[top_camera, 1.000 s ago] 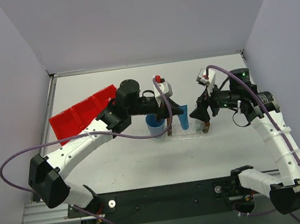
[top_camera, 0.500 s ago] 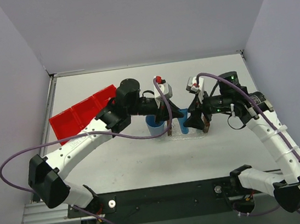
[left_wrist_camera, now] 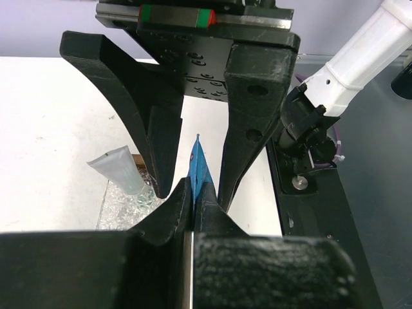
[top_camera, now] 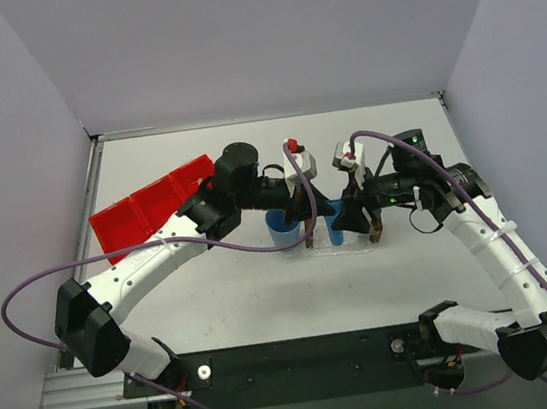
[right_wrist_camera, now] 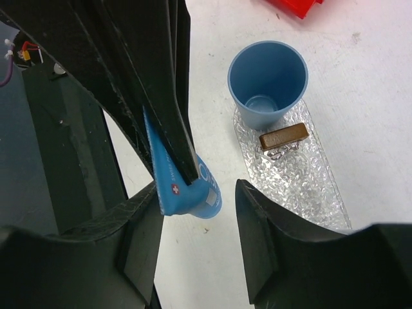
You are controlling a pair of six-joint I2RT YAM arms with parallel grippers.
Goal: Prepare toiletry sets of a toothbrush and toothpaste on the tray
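My left gripper (top_camera: 308,222) (left_wrist_camera: 192,193) is shut on the flat end of the bright blue toothpaste (top_camera: 335,223) (left_wrist_camera: 197,161) and holds it above the table beside the clear tray (top_camera: 352,246). My right gripper (top_camera: 358,219) (right_wrist_camera: 198,187) is open with a jaw on each side of that tube (right_wrist_camera: 183,190). Its left jaw is at the tube and a gap remains on the right. A pale toothpaste tube (left_wrist_camera: 119,168) lies on the tray (left_wrist_camera: 125,209). The toothbrush is out of view.
An empty blue cup (right_wrist_camera: 267,84) (top_camera: 282,229) stands at one end of the tray (right_wrist_camera: 309,180), beside a brown block (right_wrist_camera: 283,136). A red bin (top_camera: 148,209) sits at the back left. Both arms meet over the middle of the table.
My right gripper has moved left to the blue tube and its jaws have narrowed around it. The left gripper has kept its hold and barely moved.
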